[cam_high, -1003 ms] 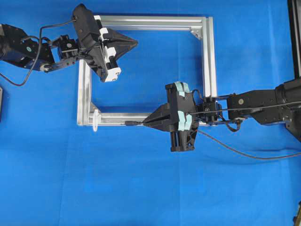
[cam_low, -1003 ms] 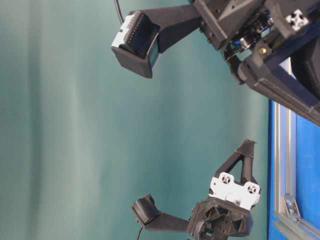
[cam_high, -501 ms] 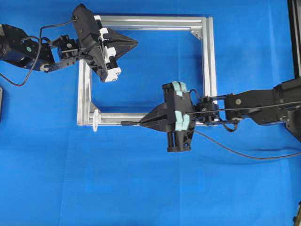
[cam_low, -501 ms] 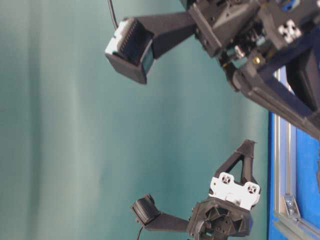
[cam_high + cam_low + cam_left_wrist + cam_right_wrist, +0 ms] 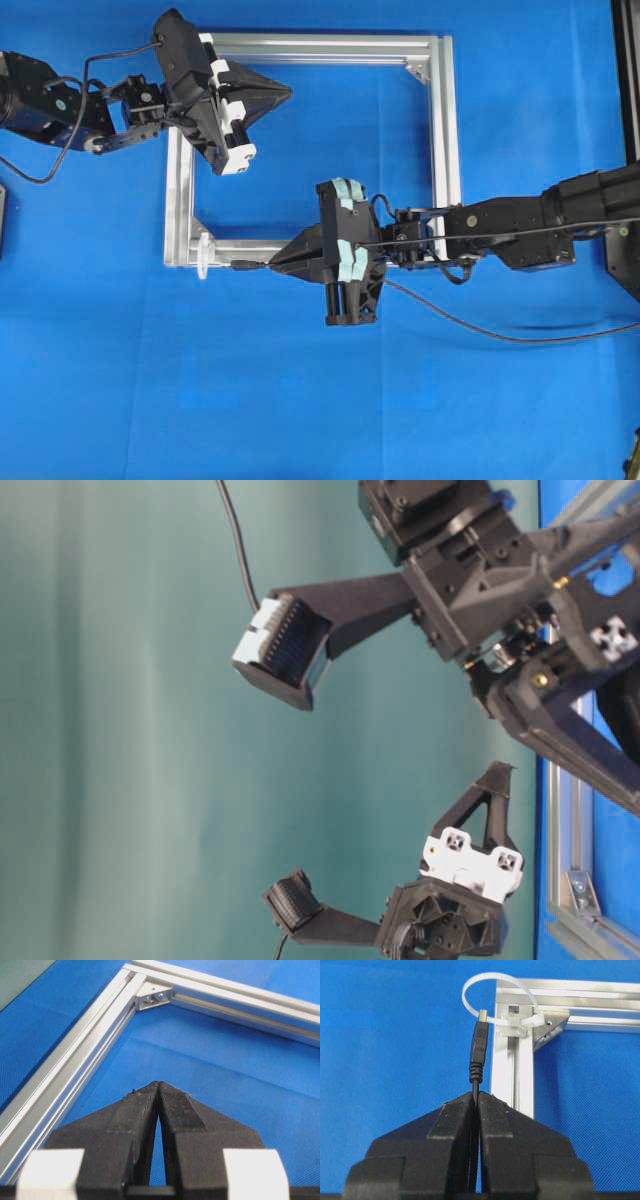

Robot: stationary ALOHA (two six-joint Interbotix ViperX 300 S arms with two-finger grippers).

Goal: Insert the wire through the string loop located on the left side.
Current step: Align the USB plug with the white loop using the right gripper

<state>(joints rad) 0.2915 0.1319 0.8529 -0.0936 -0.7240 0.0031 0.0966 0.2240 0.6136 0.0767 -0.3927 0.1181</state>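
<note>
The wire (image 5: 480, 328) is a thin black cable ending in a slim plug (image 5: 243, 267). My right gripper (image 5: 272, 264) is shut on it just behind the plug. In the right wrist view the plug (image 5: 479, 1050) sticks straight out past the gripper (image 5: 476, 1094), its pale tip level with the near edge of the string loop (image 5: 464, 991). That whitish loop (image 5: 203, 255) hangs at the frame's lower left corner, a short gap left of the plug tip. My left gripper (image 5: 288, 93) is shut and empty, hovering over the frame's upper left part (image 5: 159, 1083).
The silver aluminium frame (image 5: 445, 130) lies flat on the blue mat, its bottom rail (image 5: 515, 1070) running right beside the plug. Corner brackets (image 5: 154, 996) sit inside its corners. The wire's slack trails off to the right edge.
My right gripper has carried the wire leftward along the bottom rail, bringing the plug close to the loop. The left arm has not moved.
</note>
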